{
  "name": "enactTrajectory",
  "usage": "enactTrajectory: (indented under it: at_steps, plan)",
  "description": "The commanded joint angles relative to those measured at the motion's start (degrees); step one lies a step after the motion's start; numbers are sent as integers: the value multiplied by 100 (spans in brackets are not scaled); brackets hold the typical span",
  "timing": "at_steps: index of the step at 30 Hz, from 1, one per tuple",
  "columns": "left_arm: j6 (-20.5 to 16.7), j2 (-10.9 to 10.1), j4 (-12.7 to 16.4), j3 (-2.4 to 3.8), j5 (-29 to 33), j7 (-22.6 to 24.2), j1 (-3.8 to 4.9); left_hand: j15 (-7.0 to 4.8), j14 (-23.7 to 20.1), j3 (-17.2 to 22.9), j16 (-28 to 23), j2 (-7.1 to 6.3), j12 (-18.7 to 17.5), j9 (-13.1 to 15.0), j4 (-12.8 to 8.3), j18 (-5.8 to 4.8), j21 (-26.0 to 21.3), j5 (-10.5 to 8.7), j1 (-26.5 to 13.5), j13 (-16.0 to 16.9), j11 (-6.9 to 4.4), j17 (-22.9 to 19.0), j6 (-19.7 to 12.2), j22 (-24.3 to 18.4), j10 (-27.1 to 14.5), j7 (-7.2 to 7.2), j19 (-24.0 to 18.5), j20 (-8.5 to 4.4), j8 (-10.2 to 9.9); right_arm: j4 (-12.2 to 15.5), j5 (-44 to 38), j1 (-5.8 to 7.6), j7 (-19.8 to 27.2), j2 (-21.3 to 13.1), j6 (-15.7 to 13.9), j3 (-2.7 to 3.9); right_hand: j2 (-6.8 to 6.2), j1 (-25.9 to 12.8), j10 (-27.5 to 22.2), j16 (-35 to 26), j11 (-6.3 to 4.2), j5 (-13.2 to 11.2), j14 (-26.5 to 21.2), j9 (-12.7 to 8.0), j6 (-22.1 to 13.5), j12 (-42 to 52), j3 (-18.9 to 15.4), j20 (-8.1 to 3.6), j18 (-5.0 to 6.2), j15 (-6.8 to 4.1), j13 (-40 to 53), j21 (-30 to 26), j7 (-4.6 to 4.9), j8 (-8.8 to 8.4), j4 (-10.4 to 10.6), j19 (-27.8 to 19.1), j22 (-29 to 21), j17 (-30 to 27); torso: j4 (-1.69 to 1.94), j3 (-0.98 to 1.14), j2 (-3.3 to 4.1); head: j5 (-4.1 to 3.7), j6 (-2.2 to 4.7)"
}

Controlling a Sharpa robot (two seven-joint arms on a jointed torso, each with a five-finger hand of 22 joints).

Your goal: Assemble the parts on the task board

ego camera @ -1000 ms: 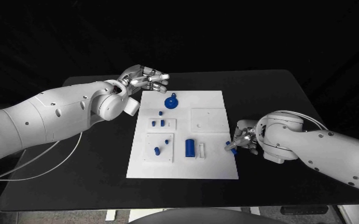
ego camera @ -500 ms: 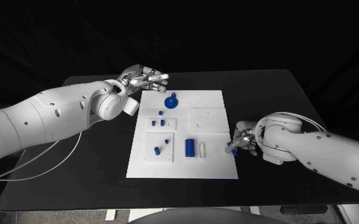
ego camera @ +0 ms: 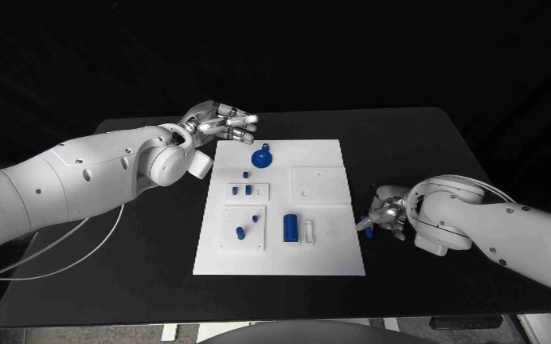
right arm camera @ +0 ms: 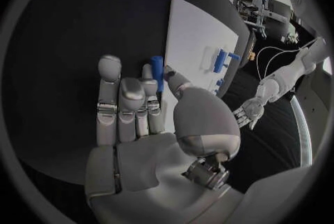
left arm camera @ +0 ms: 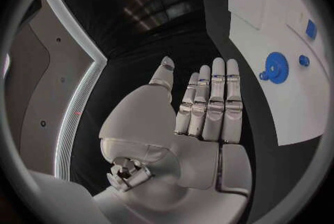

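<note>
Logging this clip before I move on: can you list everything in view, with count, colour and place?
Table: one, black, under everything.
Board: one, white, middle of the table.
Round part: one, blue, far end of the board, near the left robot hand.
Small pegs: a few, blue, in the raised plates on the board's left side; exact count too small to tell.
Bar part: one, blue, near the board's middle, towards the robot.
Held part: one, blue, pinched in the right robot hand just off the board's right edge.
Left robot hand: silver, fingers apart, holds nothing, beyond the board's far left corner.
Right robot hand: silver, at the board's right edge.
</note>
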Motion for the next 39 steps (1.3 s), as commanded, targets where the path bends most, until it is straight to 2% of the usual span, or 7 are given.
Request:
enactTrajectory:
  at_steps: [1,6,9,21,26,31,39]
  plan:
    - [82,9,2,2,-21,25,2,3,14,-26,-12,56,10,-5,18,-24,25,17,-11,8,12,-8,35,-8,-4,11,11,-9,15,-25,326,-18,-67,-84,-104,44,9,-72,47,-17,-6,19,34,-1391,71,-18,513,13,-84,3,-3,31,-1,23,-494,245,7,-8,-2,-6,-4,-17,12]
    - [83,18,-3,2,-21,19,2,3,14,-26,-12,56,10,-5,18,-24,25,17,-11,8,12,-8,35,-8,-4,11,11,-9,15,31,650,28,-20,-166,-173,172,-2,-45,57,-24,-15,41,31,-1391,103,-39,458,2,-89,-7,-15,53,-13,18,-483,250,11,-31,7,0,3,-12,17]
    - [84,22,-3,2,-21,17,2,3,14,-26,-12,56,10,-5,18,-24,25,17,-11,8,12,-8,35,-8,-4,11,11,-9,15,88,899,44,-1,-178,-210,211,25,-39,55,-22,-19,113,26,-1419,103,-44,312,-2,-87,-12,-13,62,-13,19,-448,250,12,-36,13,-2,5,-3,12]
    - [106,53,-8,1,-21,10,2,3,14,-26,-12,56,10,-5,18,-24,25,17,-11,8,12,-8,35,-8,-4,11,11,-9,15,523,1413,60,72,130,-263,245,64,-28,50,-30,-17,105,22,-1484,100,-54,169,-8,-87,-17,-8,51,-18,18,-414,250,2,-52,17,-12,2,2,-8]
    - [123,73,-11,1,-21,7,2,3,12,-35,-11,71,9,-6,27,-24,25,14,-10,8,13,-8,35,-8,-9,10,10,-9,15,478,1456,58,59,395,-269,217,70,-36,41,-30,-19,133,21,-1502,97,-60,126,-9,-85,-18,-8,53,-17,17,-388,250,1,-52,13,-7,5,12,-11]
    - [139,82,-8,1,-21,6,2,3,12,-35,-11,71,9,-6,27,-24,25,14,-10,8,13,-8,35,-8,-9,10,10,-9,15,346,1365,53,30,690,-308,107,85,-44,31,-45,-23,185,18,-1523,93,-69,63,-13,-85,-22,-10,29,-16,17,-364,249,-9,-63,28,-2,9,38,-33]
    - [150,80,-5,1,-21,-2,2,3,12,-35,-11,71,9,-6,27,-24,25,14,-10,8,13,-8,35,-8,-9,10,10,-9,15,185,1070,47,-49,977,-411,6,80,-73,28,-47,-27,181,18,-1538,95,-71,10,-15,-84,-24,-7,27,-18,17,-334,252,-13,-65,22,-6,6,57,-29]
